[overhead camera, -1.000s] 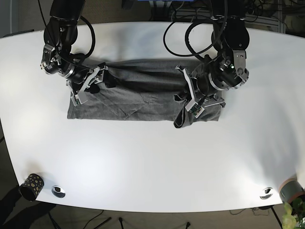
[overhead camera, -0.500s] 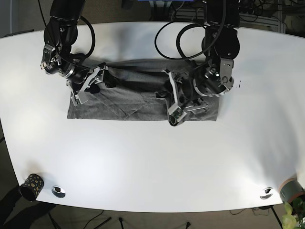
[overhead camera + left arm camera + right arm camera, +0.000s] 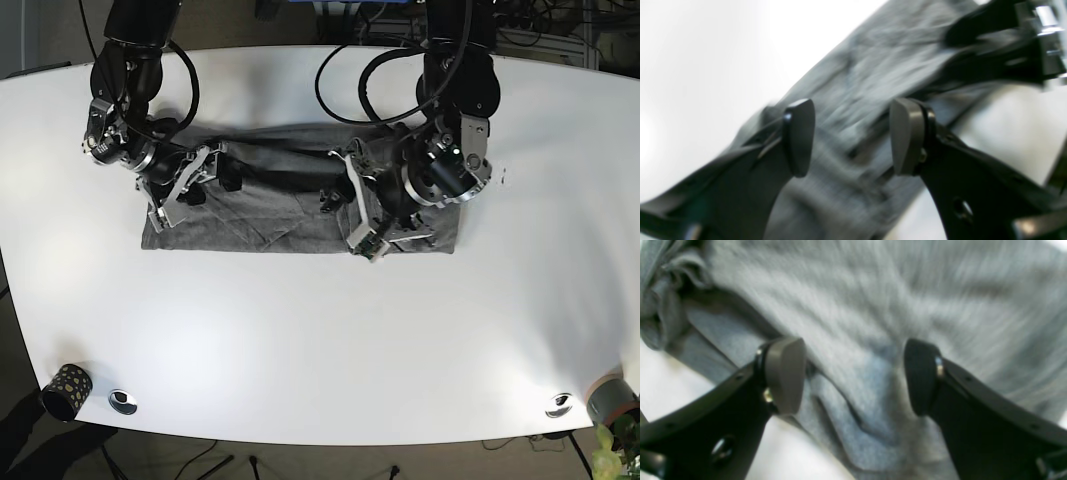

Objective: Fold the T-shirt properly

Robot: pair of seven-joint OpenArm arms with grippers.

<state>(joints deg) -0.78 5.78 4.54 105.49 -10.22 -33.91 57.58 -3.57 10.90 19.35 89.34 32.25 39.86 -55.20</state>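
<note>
Grey T-shirt (image 3: 270, 205) lies rumpled, folded into a long band.

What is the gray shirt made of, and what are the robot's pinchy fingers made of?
The T-shirt looks like soft knit cloth, probably cotton: it wrinkles, bunches and has a matte, heathered gray surface. The right gripper's fingers look like hard, smooth plastic, dull black and gray, though blur leaves rubber pads possible.

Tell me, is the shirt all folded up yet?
Not yet. The T-shirt already lies as a long band on the table, so a lengthwise fold looks done. Now the left gripper and right gripper are both open over the cloth, holding nothing. Folding the band's ends into a small, neat pile is left.
</note>
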